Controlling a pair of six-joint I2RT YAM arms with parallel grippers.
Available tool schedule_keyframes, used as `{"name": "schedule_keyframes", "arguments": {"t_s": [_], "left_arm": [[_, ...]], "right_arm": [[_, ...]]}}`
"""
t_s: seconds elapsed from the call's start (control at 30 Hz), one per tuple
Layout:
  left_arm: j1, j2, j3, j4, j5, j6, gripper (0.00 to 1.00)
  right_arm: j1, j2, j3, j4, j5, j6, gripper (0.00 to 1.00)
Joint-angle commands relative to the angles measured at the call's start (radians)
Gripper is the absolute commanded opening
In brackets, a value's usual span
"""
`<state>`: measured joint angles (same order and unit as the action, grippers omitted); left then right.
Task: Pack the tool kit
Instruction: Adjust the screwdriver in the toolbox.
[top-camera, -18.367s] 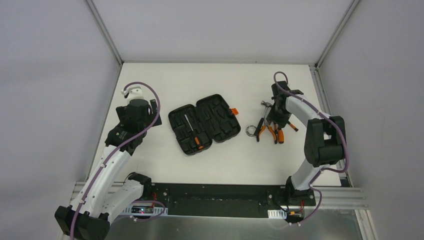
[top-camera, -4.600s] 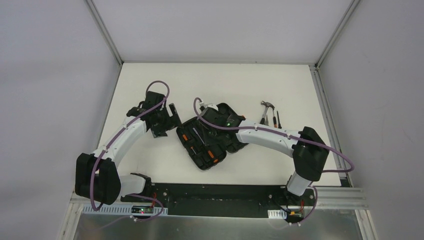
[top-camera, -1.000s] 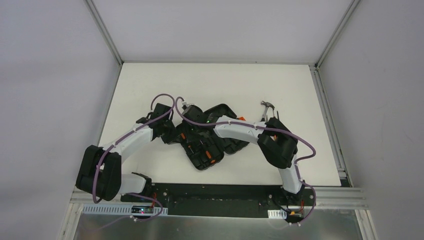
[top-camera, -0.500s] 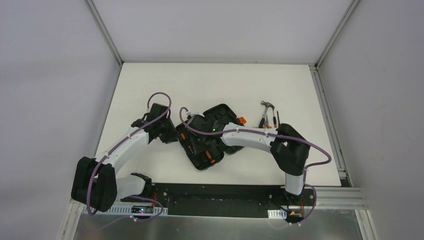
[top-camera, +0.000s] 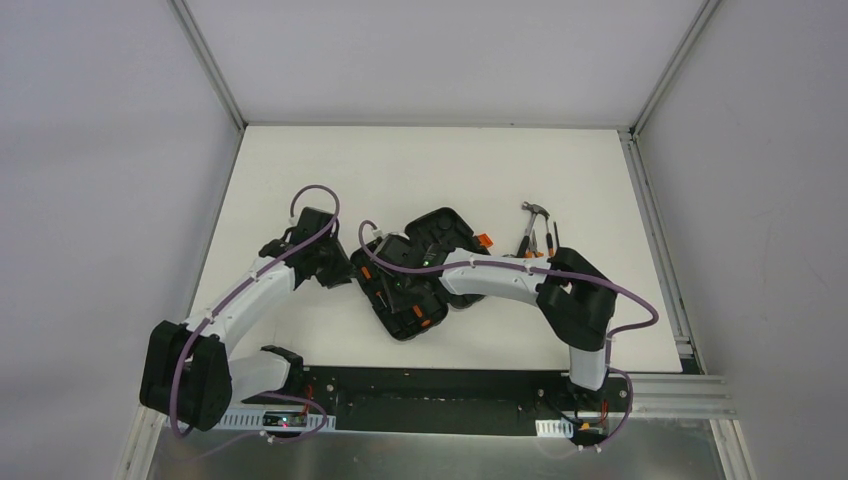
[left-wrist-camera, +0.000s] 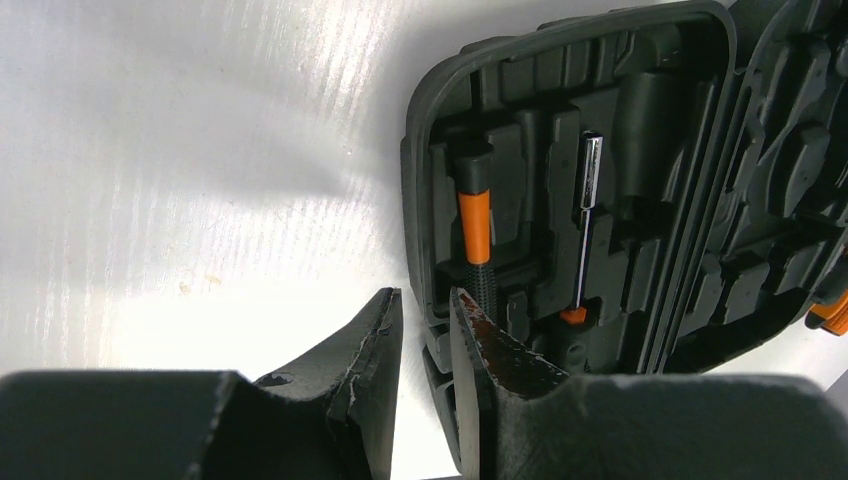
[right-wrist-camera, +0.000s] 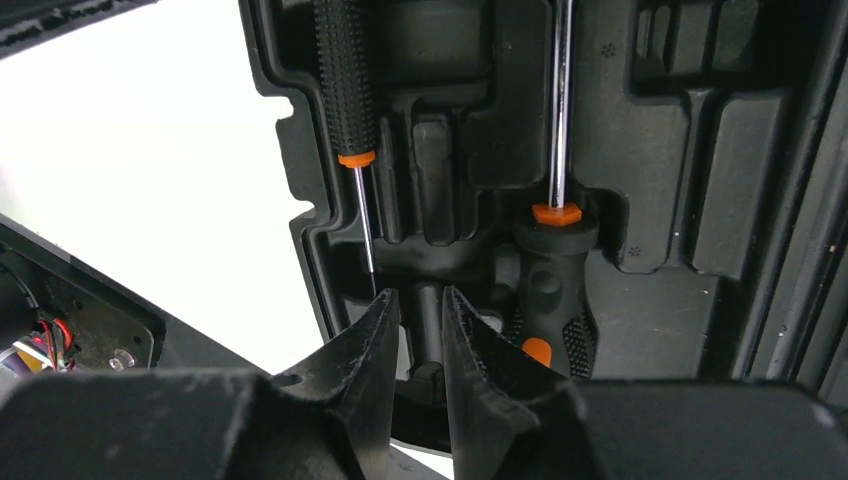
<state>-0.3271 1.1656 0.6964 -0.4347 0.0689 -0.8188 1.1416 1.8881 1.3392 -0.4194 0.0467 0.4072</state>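
Black plastic, hard and moulded, made up the case (top-camera: 447, 232), which lay open and slewed near the middle of the table (top-camera: 330, 170), its orange latch (top-camera: 484, 241) on the far right side. In its slots sat a thin screwdriver (right-wrist-camera: 345, 80) with a knurled black grip and a stout screwdriver (right-wrist-camera: 556, 215) with an orange collar. Out on the table to the right lay the hammer (top-camera: 535, 212), with some smaller tools (top-camera: 548, 240) just beside it, partly hidden by the right arm.

We saw the left gripper (left-wrist-camera: 424, 293) at the case's left side, its jaws slightly apart and astride the rim. We could not tell whether they pinched the wall or merely stood around it. The right gripper (right-wrist-camera: 419, 292) hung low over the tray with its jaws narrowly apart above a moulded ridge, holding no tool.

We judged the case stiff but light, likely to skate on the smooth tabletop under any push, so the rim wall was the place to pin it. We judged the hammer head-heavy, best taken on its handle close to the head so it would not swing. The screwdrivers' bare shafts looked slippery, and their grips seemed the surer hold. Each slot looked snug, so a tool would need squaring up before being pressed in.
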Motion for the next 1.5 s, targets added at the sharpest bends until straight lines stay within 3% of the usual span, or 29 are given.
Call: {"name": "schedule_keyframes", "arguments": {"t_s": [0.0, 0.33, 0.57, 0.83, 1.47], "left_arm": [[0.005, -0.031, 0.025, -0.033, -0.033, 0.023, 0.25], [0.02, -0.086, 0.043, -0.07, -0.063, 0.048, 0.25], [0.032, -0.183, 0.054, -0.116, -0.166, 0.061, 0.25], [0.033, -0.272, 0.049, -0.141, -0.257, 0.07, 0.27], [0.034, -0.284, 0.047, -0.156, -0.266, 0.076, 0.27]], "right_arm": [[0.006, 0.011, 0.041, -0.022, -0.006, 0.006, 0.25], [0.026, -0.015, 0.017, -0.076, -0.021, -0.012, 0.19], [0.03, 0.011, 0.051, -0.077, -0.037, -0.021, 0.12], [0.033, 0.03, 0.07, -0.065, -0.053, -0.019, 0.12], [0.033, 0.063, 0.134, -0.053, 0.025, -0.035, 0.09]]}}
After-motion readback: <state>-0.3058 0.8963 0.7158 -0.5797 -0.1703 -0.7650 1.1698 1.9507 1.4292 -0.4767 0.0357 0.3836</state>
